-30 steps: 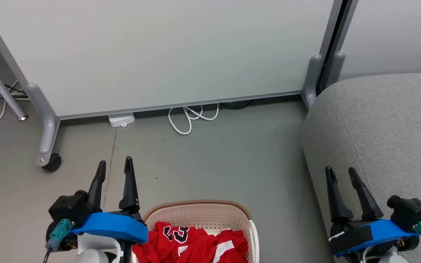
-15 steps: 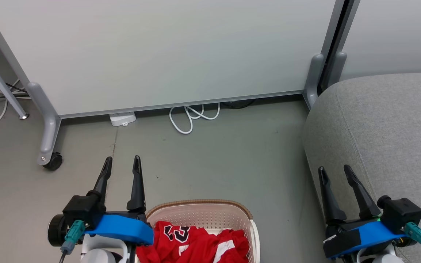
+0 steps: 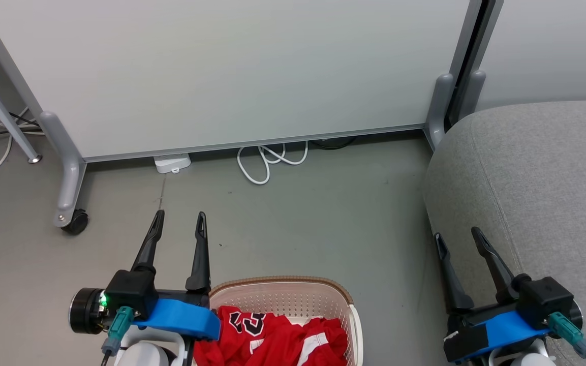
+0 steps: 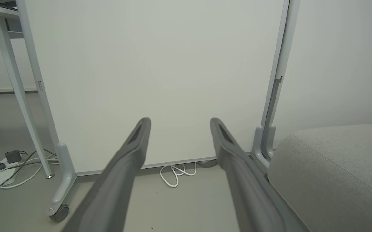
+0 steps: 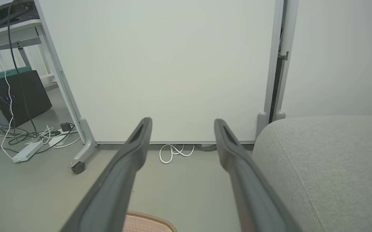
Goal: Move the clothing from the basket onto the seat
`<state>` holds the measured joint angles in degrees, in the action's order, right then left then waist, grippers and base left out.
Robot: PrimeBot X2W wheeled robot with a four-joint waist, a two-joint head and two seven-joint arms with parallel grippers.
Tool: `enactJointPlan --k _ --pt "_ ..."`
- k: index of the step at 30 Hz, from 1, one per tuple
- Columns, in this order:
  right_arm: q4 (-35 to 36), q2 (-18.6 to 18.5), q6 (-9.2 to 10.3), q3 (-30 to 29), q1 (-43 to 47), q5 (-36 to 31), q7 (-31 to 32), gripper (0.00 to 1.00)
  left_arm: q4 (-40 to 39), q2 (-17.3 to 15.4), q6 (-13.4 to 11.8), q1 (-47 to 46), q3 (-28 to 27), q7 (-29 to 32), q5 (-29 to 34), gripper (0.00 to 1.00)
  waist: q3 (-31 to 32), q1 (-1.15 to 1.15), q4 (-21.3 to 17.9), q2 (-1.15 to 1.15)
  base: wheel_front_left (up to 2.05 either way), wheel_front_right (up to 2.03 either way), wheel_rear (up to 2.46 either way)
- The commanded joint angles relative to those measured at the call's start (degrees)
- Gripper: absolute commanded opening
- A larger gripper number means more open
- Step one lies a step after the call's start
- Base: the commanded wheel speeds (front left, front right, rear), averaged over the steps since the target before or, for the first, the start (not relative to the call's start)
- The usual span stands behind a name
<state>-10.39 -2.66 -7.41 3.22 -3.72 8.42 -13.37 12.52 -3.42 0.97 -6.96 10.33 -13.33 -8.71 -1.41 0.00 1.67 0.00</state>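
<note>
The red clothing [image 3: 272,336] with white trim and a black-and-white number lies bunched in the cream basket [image 3: 293,295], which stands on the floor at the head view's bottom middle; its brown rim [image 5: 150,222] also peeks into the right wrist view. The grey seat [image 3: 536,173] fills the right side, seen too as the seat [image 4: 334,167] and the seat [image 5: 327,161] in the wrist views. My left gripper [image 3: 180,218] is open just left of the basket, holding nothing. My right gripper [image 3: 458,236] is open beside the seat's front edge, holding nothing.
A white partition panel [image 3: 221,71] on grey feet with a caster [image 3: 75,221] stands ahead. A coiled white cable [image 3: 267,162] and a small white box [image 3: 172,163] lie at its base. Table legs, cables and a power strip [image 5: 27,151] sit at the left.
Both grippers have shifted: the left one right and slightly forward toward the basket, the right one left. The head view has drifted a little.
</note>
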Motion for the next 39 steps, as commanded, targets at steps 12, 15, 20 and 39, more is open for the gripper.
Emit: enactJointPlan --k 12,15,20,39 --pt "0.3 -0.4 -0.14 0.8 -0.7 -5.5 -1.6 1.0 0.7 0.3 1.6 -0.7 -0.4 -1.6 3.8 1.0 -0.4 0.0 0.1 0.0 0.0 0.0 0.0" --pt "0.3 -0.4 -0.14 1.0 -0.6 -6.1 -2.0 1.0 0.9 0.4 2.2 -0.5 -0.7 -2.0 4.5 1.0 -0.5 0.0 0.1 0.0 0.0 0.0 0.0" --pt "-0.4 -0.4 -0.14 0.7 -0.6 -4.0 -1.9 1.0 1.5 0.5 3.0 -0.1 -1.3 -1.9 3.2 1.0 -0.5 0.0 0.1 0.0 0.0 0.0 0.0" --pt "-1.2 -0.3 -0.14 0.5 -0.8 -0.7 -1.9 1.0 2.2 0.6 3.4 -0.2 -1.2 -1.9 1.9 1.0 -0.6 0.0 0.0 0.0 0.0 0.0 0.0"
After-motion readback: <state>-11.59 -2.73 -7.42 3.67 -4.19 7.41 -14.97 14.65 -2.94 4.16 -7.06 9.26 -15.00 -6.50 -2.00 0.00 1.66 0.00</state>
